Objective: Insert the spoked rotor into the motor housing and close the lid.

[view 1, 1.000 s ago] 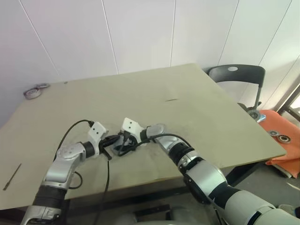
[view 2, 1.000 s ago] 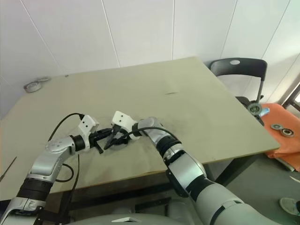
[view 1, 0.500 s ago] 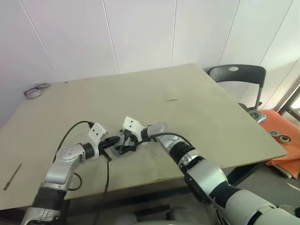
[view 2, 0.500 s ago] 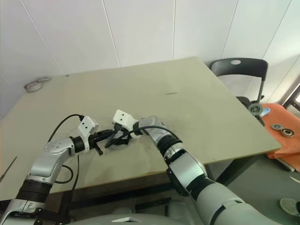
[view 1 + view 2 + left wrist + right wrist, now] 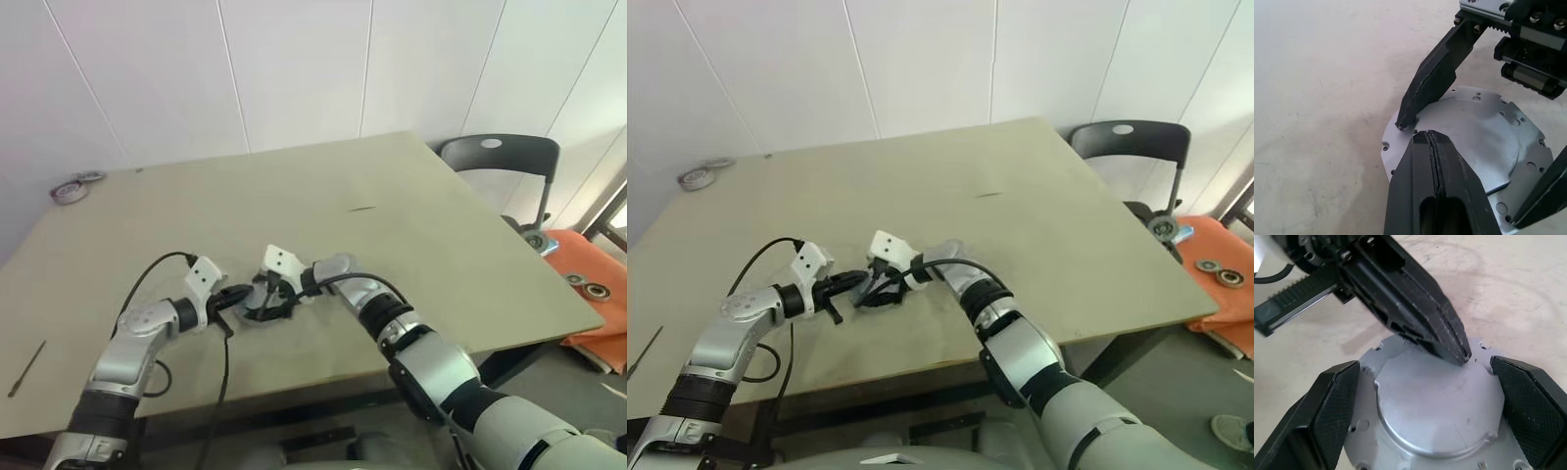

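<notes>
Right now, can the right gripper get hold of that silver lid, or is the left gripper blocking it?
Probably yes. The right gripper is open, a finger on each side of the silver lid. The shut left gripper only presses its tip on the lid's edge, between those fingers, not in their path.

Round silver-grey metal lid [image 5: 1437,406] over the motor housing: matt, cast-looking finish, smooth domed centre, flat flange drilled with small holes. Right pincer [image 5: 1435,416] has black plastic fingers [image 5: 1334,409] with a fine knurled, grippy texture on the pads; left pincer [image 5: 1429,139] is the same matt black plastic, smooth on its outer faces, with bare metal screws and a toothed rack on the body behind. Beige surface [image 5: 1327,73] looks matt and slightly rough, like painted or laminated board, with faint scuffs and smudges.
</notes>
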